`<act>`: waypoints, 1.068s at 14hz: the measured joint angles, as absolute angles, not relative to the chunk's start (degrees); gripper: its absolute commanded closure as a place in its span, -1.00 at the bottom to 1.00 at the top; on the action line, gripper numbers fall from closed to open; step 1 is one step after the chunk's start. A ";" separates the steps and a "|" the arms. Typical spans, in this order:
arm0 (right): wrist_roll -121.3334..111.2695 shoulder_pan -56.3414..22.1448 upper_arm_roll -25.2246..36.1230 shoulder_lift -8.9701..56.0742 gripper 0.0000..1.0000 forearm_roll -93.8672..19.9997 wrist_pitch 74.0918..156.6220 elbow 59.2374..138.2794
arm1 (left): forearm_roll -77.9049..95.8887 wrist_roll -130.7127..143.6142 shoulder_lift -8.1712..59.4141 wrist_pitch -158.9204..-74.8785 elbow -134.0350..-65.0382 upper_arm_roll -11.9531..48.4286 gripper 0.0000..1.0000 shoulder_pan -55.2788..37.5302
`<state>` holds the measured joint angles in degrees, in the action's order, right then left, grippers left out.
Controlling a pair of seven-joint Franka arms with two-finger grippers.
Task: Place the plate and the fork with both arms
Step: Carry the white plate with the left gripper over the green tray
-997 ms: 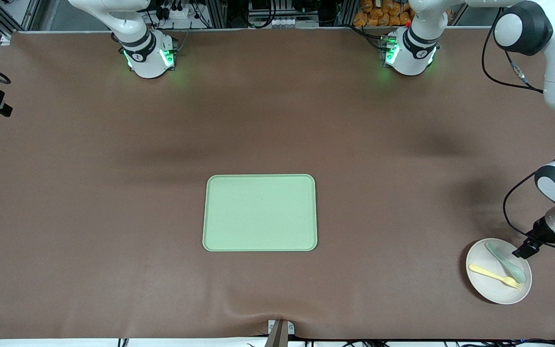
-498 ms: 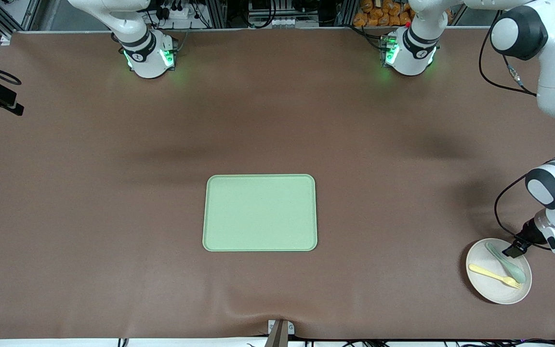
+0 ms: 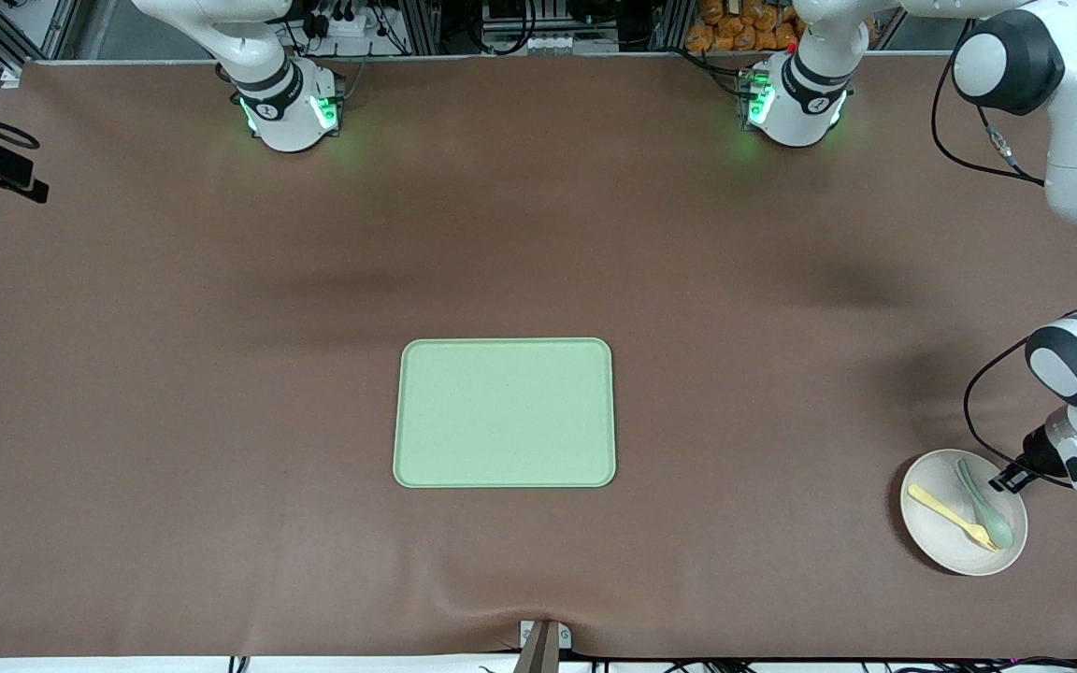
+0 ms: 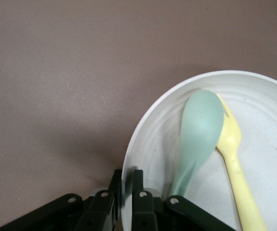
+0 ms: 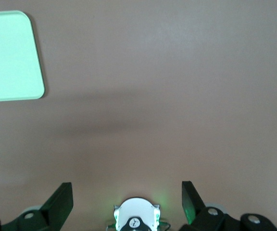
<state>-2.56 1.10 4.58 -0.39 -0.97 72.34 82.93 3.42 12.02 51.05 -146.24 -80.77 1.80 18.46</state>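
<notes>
The left gripper (image 4: 126, 199) pinches the rim of the plate (image 3: 940, 537), which sits toward the left arm's end of the table from the green tray (image 3: 504, 412), carrying the fork (image 3: 952, 517) and a spoon (image 3: 983, 505). The right gripper (image 5: 128, 204) waits above bare table near the tray, fingers spread wide and holding nothing.

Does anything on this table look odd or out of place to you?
Only mildly: the plate carries a green spoon beside the yellow fork, and they overlap loosely. The left hand pinches the plate's rim. The green tray sits square. Nothing spilled or broken.
</notes>
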 measured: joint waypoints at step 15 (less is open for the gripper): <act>-2.56 2.34 4.57 0.76 -1.00 -2.42 72.55 82.99 | 2.59 10.60 48.29 -140.21 -80.01 24.08 1.00 18.28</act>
<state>-2.56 2.34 4.57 0.76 -2.42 72.55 82.99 2.59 10.60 48.29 -140.21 -80.01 24.08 18.28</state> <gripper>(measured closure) 0.000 0.943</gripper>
